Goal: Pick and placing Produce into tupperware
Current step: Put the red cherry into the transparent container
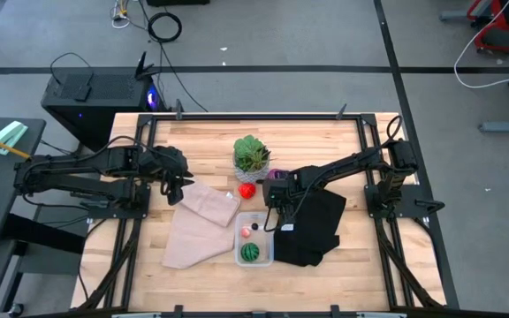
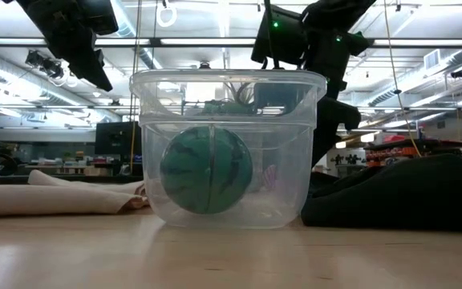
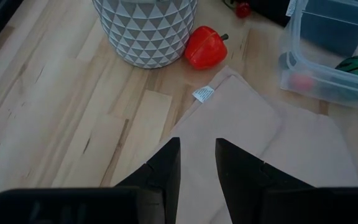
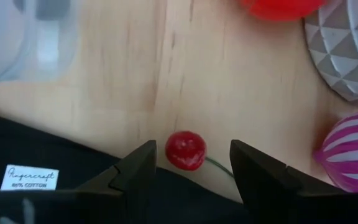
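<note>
Red cherry (image 4: 186, 150) between right jaws

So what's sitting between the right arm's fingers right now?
A small red cherry with a thin green stem, lying on the wooden table at the black cloth's edge; the right wrist view shows it.

A spiky green plant (image 1: 251, 153) in a white patterned pot (image 3: 145, 31) stands at centre of the wooden bench (image 1: 201, 141). A tan cloth (image 1: 197, 225) lies lower left of it, a black cloth (image 1: 316, 230) lower right.
</note>
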Controlling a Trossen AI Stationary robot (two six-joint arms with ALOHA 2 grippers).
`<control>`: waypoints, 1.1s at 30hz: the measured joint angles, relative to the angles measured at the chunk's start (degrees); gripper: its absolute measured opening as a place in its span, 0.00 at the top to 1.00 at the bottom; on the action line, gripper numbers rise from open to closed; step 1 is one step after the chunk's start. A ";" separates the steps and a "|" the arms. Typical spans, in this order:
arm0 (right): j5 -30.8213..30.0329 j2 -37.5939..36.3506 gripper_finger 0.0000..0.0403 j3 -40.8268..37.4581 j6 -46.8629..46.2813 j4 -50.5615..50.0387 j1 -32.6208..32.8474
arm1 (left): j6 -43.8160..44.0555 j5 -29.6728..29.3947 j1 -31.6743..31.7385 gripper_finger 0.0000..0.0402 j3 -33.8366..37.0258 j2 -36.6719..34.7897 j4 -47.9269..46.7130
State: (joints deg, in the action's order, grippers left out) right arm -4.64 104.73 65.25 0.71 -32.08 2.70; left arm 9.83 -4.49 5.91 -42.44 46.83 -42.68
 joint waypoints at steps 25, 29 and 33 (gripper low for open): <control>0.74 1.32 0.49 -0.04 -0.94 0.47 0.19 | 0.46 0.00 -0.02 0.73 0.00 -0.02 -0.04; 0.76 1.49 0.50 -0.04 -0.86 0.59 0.20 | 0.46 0.00 -0.02 0.73 0.00 -0.02 -0.04; 0.72 1.49 0.50 -0.04 -0.82 0.59 0.20 | 0.48 0.00 -0.02 0.73 0.00 -0.02 -0.02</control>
State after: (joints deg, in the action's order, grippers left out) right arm -3.92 106.21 65.21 -0.11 -31.48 2.90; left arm 10.31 -4.49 5.89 -42.44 46.81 -42.70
